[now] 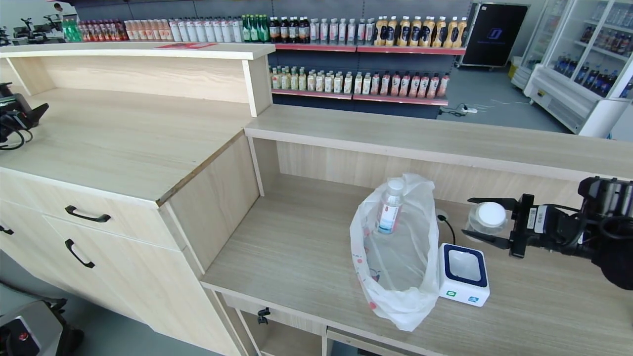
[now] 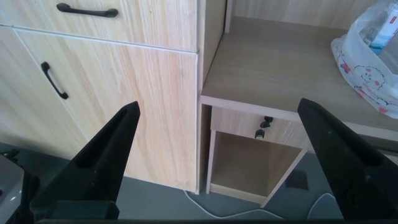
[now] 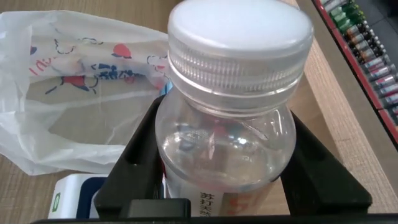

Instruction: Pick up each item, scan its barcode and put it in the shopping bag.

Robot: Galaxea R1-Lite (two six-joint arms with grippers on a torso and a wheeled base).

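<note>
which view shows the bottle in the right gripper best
The right wrist view: the bottle is close up, white cap and clear body. The head view has it small, mostly cap, in the right gripper.

Wooden counter (image 1: 296,252) with shopping bag (image 1: 395,282) and scanner (image 1: 464,275)

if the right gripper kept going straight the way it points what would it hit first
Most likely the shopping bag: the right gripper, holding a white-capped bottle, points at the bag's near wall, though depth is hard to judge here.
</note>
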